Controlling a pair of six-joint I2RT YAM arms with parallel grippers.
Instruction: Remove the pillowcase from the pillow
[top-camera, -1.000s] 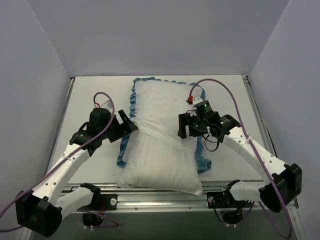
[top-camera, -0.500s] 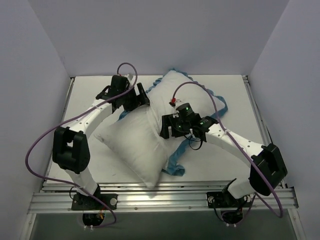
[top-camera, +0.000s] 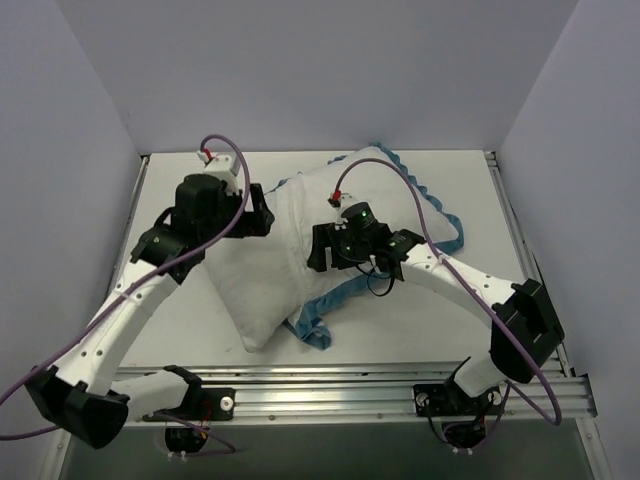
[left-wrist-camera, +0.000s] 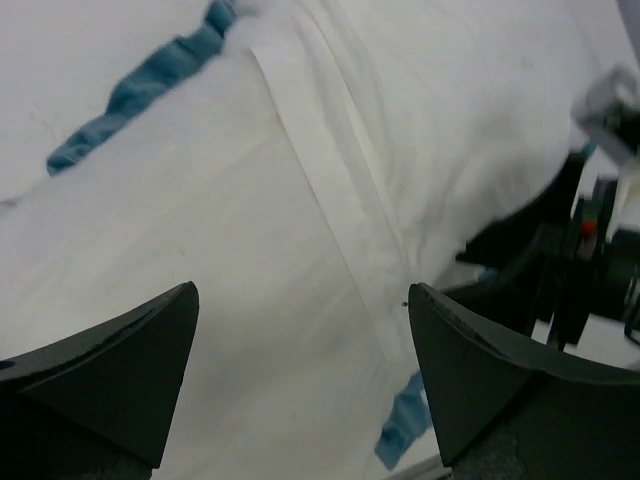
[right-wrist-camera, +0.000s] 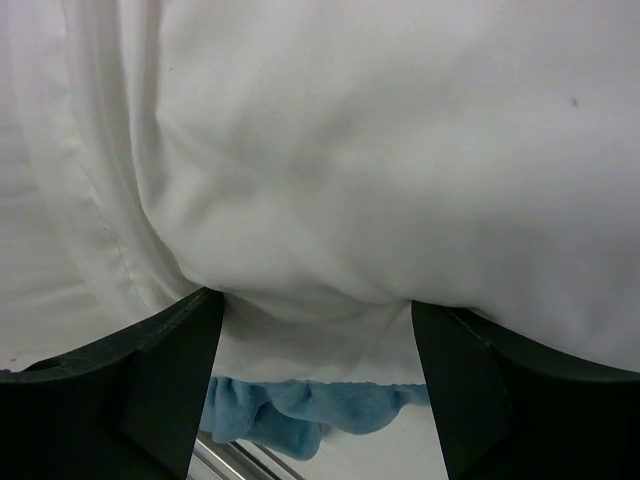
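The pillowcase (top-camera: 385, 195) lies white side up, diagonally across the table, its blue ruffled trim (top-camera: 445, 225) showing along the right and lower edges. The plain white pillow (top-camera: 250, 290) bulges out of it toward the lower left. My left gripper (top-camera: 265, 215) is open over the pillow's upper left side. In the left wrist view it (left-wrist-camera: 300, 300) spans white fabric crossed by a hem band (left-wrist-camera: 330, 200). My right gripper (top-camera: 318, 250) is open at the middle of the bundle. In the right wrist view it (right-wrist-camera: 315, 300) straddles a white fabric bulge, with blue trim (right-wrist-camera: 320, 410) below.
White table (top-camera: 460, 300) enclosed by grey walls on three sides. A metal rail (top-camera: 400, 385) runs along the near edge. Purple cables loop above both arms. The right arm (left-wrist-camera: 570, 260) shows at the right of the left wrist view.
The pillow and case have shifted away from the near edge and turned. The left arm has lifted higher over the pillow's left side. The right gripper has moved slightly left.
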